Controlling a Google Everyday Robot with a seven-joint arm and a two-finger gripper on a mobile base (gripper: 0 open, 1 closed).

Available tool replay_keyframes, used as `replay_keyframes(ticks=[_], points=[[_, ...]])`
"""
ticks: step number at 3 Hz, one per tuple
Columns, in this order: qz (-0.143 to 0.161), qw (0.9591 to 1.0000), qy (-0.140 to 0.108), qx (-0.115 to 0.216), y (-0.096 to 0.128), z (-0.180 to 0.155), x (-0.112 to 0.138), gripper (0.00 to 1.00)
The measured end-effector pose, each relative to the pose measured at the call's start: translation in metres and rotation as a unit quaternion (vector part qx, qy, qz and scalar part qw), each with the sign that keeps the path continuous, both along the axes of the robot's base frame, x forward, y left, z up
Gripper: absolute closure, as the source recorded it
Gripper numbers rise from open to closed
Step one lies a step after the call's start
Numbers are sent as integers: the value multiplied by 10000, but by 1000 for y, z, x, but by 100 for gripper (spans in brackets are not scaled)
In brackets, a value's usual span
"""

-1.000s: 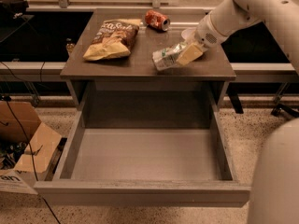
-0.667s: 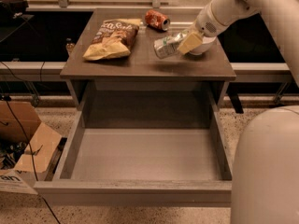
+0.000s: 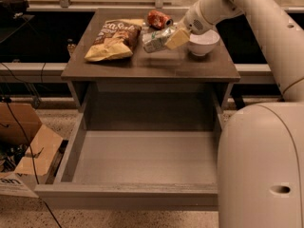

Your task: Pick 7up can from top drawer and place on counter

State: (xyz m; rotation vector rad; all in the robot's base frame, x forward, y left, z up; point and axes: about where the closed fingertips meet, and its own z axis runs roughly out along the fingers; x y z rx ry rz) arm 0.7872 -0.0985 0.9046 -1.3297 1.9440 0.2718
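Note:
The 7up can (image 3: 156,40) is silvery-green and lies sideways in my gripper (image 3: 173,38), just above the counter (image 3: 152,64) near its back middle. The gripper's tan fingers (image 3: 178,38) are opening at the can's right end. The arm reaches in from the upper right. The top drawer (image 3: 142,194) is pulled wide open below the counter, and its grey inside holds nothing.
A red can (image 3: 159,19) lies at the counter's back, just behind the 7up can. A chip bag (image 3: 114,39) lies at the counter's left. A white bowl (image 3: 203,42) stands at the right. Cardboard boxes (image 3: 28,151) sit on the floor at left.
My gripper has carried the 7up can left and toward the back of the counter, closer to the red can. The white bowl, partly hidden before by the arm, now shows more fully.

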Motion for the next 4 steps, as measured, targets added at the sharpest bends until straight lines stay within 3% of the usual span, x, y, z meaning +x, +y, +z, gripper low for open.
replay_keyframes(ticks=[1, 2, 3, 4], points=[[10, 10000, 23, -11, 1, -3, 0, 51], [33, 10000, 57, -10, 5, -8, 1, 20], [49, 10000, 77, -10, 7, -11, 2, 0], [52, 10000, 82, -10, 8, -11, 2, 0]])
